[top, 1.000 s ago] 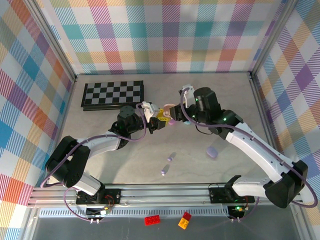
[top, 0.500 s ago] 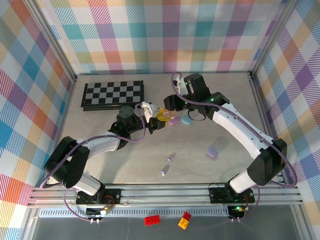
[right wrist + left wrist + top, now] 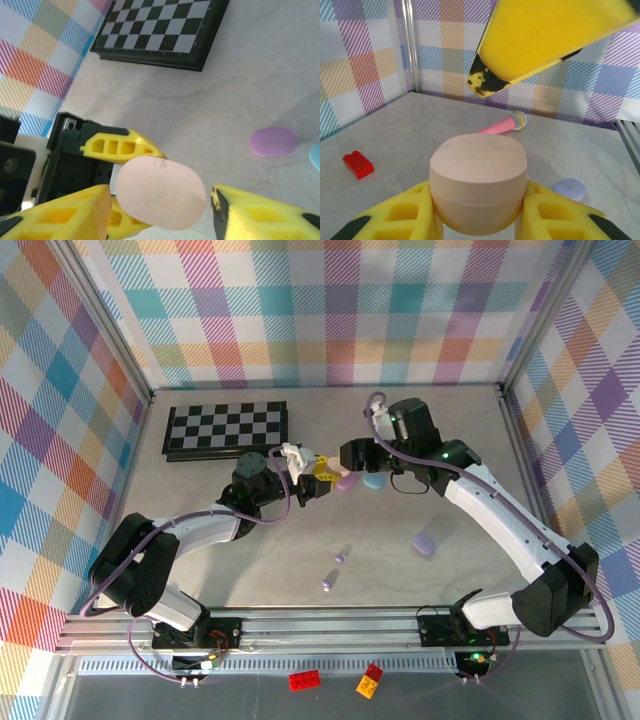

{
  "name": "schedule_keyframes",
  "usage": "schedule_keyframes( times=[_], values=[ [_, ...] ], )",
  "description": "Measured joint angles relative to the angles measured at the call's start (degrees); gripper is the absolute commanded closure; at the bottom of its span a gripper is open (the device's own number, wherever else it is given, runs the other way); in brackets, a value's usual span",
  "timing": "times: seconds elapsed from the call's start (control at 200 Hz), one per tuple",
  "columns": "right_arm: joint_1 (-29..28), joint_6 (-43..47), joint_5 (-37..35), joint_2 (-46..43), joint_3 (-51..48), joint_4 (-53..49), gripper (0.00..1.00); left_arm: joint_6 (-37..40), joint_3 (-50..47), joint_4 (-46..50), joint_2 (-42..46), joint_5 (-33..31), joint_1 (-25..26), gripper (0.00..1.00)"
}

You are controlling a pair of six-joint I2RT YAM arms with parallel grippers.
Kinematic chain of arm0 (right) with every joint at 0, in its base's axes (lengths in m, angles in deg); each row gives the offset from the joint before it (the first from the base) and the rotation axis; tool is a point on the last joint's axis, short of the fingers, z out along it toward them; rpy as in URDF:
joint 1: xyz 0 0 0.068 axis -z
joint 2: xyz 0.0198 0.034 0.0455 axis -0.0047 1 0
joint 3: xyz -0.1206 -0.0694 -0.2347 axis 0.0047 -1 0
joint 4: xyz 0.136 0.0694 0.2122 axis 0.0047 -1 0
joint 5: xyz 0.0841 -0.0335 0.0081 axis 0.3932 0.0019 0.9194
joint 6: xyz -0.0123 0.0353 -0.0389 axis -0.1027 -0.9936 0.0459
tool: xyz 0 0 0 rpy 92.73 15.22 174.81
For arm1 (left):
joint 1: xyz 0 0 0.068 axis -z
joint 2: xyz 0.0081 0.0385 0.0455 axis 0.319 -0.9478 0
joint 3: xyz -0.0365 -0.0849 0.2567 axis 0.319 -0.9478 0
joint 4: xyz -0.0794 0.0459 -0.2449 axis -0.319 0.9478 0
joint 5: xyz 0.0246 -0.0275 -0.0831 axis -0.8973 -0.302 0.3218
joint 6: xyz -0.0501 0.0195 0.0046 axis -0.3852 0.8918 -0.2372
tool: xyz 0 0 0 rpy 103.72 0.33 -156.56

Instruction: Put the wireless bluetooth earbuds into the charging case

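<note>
Pastel plaid walls (image 3: 330, 310), pale marbled tabletop (image 3: 280, 585), aluminium frame rail (image 3: 330, 628) along near edge

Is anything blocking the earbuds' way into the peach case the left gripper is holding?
Yes: the peach case looks shut, lid on, clamped in the left gripper. The right gripper, open, flanks its top. The purple earbuds lie loose on the table.

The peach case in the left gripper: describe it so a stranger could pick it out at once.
Start at the chessboard at the far left of the table. Right of its near corner, the left gripper clamps the peach case between yellow fingers. Unlike the purple case and light blue case lying beside it, it is peach and held up.
</note>
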Motion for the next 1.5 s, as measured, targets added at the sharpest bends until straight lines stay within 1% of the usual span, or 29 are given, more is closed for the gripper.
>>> schedule_keyframes(
  times=[0.095, 0.205, 0.395, 0.575, 0.78, 0.955, 1.045, 1.105, 1.145, 1.21, 1.315, 1.42, 1.5],
  values=[
    [5.4, -6.4, 6.6, -0.7, -3.3, 3.5, 0.28, -0.8, 0.0, -1.2, 0.0, 0.0, 0.0, 0.71],
    [9.7, -13.2, 14.3, -0.5, -6.4, 7.7, 0.27, -1.7, 0.0, -2.6, 0.0, 0.0, 0.0, 0.71],
    [9.7, -22.5, 26.8, 2.3, -7.9, 16.0, 0.29, -4.1, 0.0, -6.9, -0.1, -0.3, 0.0, 0.71],
    [9.6, -29.8, 34.2, 4.9, -9.7, 23.8, 0.33, -5.2, 0.0, -9.7, -1.4, -0.7, 0.0, 0.71],
    [9.8, -34.6, 36.7, 5.7, -10.7, 28.1, 0.57, -5.6, 0.2, -11.6, -1.6, -1.1, 0.0, 0.71],
    [10.3, -37.4, 37.6, 5.9, -12.2, 31.6, 0.72, -5.6, 0.4, -12.5, -1.6, -1.1, -0.1, 0.71],
    [10.5, -38.3, 37.7, 6.0, -12.9, 33.3, 0.78, -5.6, 0.4, -12.4, -1.6, -1.3, -0.2, 0.70],
    [10.6, -38.4, 37.6, 6.0, -13.3, 33.9, 0.81, -5.6, 0.4, -12.0, -1.6, -1.4, -0.3, 0.66],
    [10.7, -38.5, 37.6, 6.0, -13.7, 34.4, 0.82, -5.5, 0.4, -11.7, -1.6, -1.3, -0.3, 0.59],
    [11.0, -38.5, 37.4, 6.0, -14.4, 34.8, 0.84, -5.3, 0.4, -10.9, -1.6, -1.2, -0.3, 0.52],
    [11.2, -38.5, 36.3, 6.0, -15.5, 35.7, 0.85, -4.8, 0.4, -9.7, -1.6, -0.9, -0.3, 0.36],
    [11.9, -38.4, 35.3, 5.9, -16.5, 36.3, 0.85, -4.3, 0.4, -9.2, -1.6, -0.9, -0.3, 0.25],
    [12.6, -38.2, 34.6, 5.9, -17.4, 36.5, 0.85, -4.1, 0.4, -9.1, -1.6, -0.9, -0.3, 0.14]
  ],
)
